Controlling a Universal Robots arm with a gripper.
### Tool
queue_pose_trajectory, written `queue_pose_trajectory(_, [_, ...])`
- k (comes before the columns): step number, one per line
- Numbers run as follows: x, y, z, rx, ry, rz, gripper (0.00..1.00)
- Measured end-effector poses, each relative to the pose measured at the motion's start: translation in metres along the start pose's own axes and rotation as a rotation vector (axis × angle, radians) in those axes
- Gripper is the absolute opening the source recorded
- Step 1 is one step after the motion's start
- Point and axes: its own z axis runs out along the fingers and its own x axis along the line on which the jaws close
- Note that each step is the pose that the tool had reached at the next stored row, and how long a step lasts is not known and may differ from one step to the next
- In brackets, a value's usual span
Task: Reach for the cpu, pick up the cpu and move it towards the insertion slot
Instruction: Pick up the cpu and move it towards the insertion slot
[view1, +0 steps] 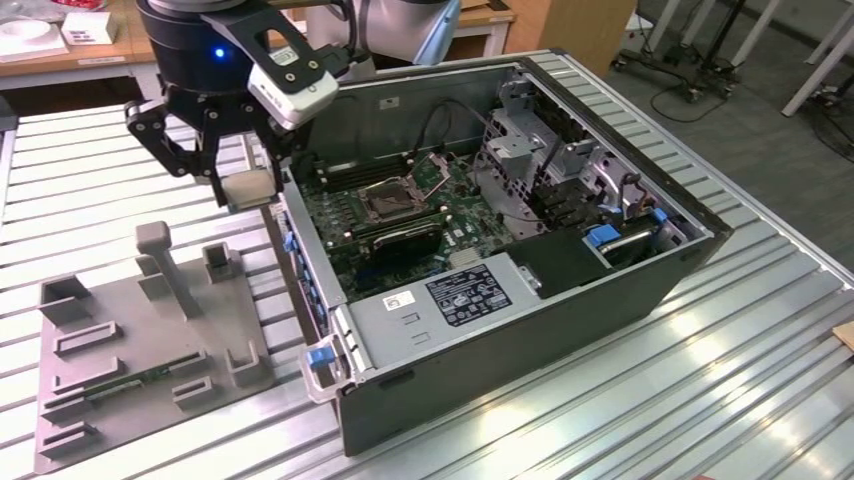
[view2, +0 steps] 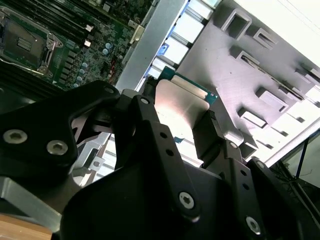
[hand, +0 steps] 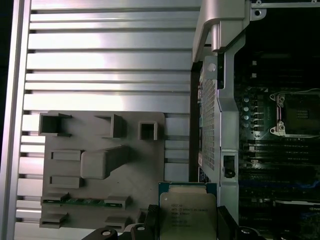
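Table (view1: 747, 380): slatted metal, took up most of the exterior view.
Computer case (view1: 534, 330): lay open on its side, centre-right of that frame, motherboard facing up.
Grey fixture tray (view1: 134, 360): lower left, just beside the case, a green memory stick (hand: 85, 201) slotted in it.
Gripper (view1: 230, 178): upper left, up off the tray near the case's edge, fingers pinched on the cpu.
Insertion slot (view1: 390, 200): on the motherboard, well apart from the chip.
Cpu (hand: 187, 214): held flat between the fingers, silvery face showing.
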Motion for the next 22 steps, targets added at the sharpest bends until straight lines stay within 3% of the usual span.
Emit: queue_pose_trajectory(22, [-0.0070, -0.0001, 0.0001, -0.0001, -0.0001, 0.000, 0.54])
